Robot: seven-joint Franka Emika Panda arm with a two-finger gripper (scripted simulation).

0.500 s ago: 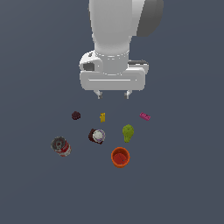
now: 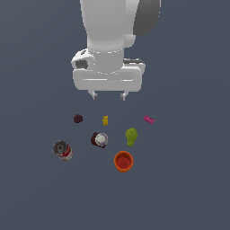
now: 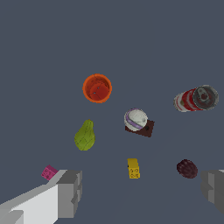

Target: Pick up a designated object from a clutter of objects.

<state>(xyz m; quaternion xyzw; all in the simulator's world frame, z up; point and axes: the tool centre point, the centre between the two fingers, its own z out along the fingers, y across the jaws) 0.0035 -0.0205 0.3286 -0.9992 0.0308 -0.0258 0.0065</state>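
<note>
Jaws (image 2: 108,95) wide apart, empty, high above clutter. Ball (image 2: 101,139) touching brown block (image 2: 94,139): risk of clipping block on descent, nudging ball off, closing on nothing.

Eight small items in all, one of each kind: one off-white ball (image 2: 101,139) (purple-banded), one dark brown block (image 2: 94,139), one yellow piece (image 2: 105,120), one pink brick (image 2: 148,119), one green pear (image 2: 131,136), one orange cup (image 2: 123,161), one red can (image 2: 63,150), one maroon lump (image 2: 78,118).
</note>
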